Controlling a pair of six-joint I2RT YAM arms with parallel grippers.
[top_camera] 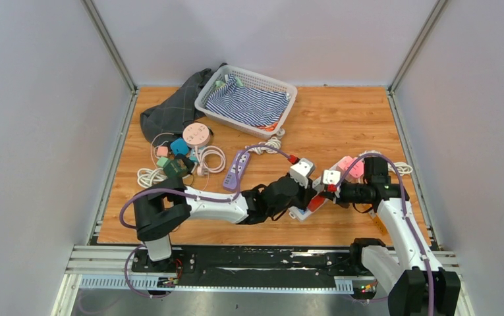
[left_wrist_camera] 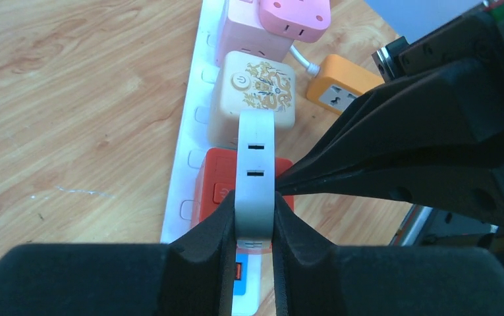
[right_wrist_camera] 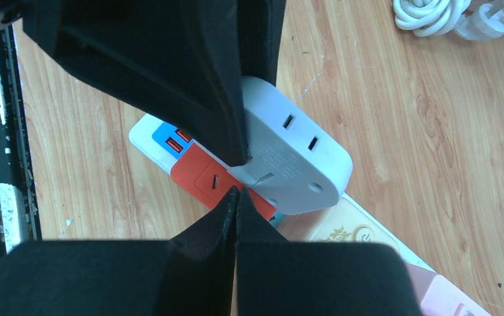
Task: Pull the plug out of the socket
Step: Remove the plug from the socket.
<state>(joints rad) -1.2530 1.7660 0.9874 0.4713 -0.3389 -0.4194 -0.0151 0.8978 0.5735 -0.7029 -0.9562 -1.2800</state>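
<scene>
I'm squeezing the white rounded plastic plug [left_wrist_camera: 255, 164] in my left fingers [left_wrist_camera: 211, 240] for pulling, my closed right fingers [right_wrist_camera: 217, 224] bracing the red socket block [left_wrist_camera: 211, 187].

On my desk [top_camera: 341, 125] the basket [top_camera: 260, 78] sits at the far middle with a folded cloth [top_camera: 246, 105] in it, and a garment [top_camera: 170, 108] lies against its left side. Nearer and to the left, a round socket [top_camera: 196, 134] lies just behind a cluster of cubes [top_camera: 180, 148] and coiled cables [top_camera: 213, 158]. A loose strip [top_camera: 236, 169] lies right of those. At the near right, I have the power strip [left_wrist_camera: 176, 197] carrying a row of cube adapters [left_wrist_camera: 252, 92]. The flat adapter [left_wrist_camera: 255, 151] stands on the cube at the strip's near end, between the left fingers [left_wrist_camera: 216, 230], and the tips of the right fingers [left_wrist_camera: 381, 151] touch its side.
</scene>
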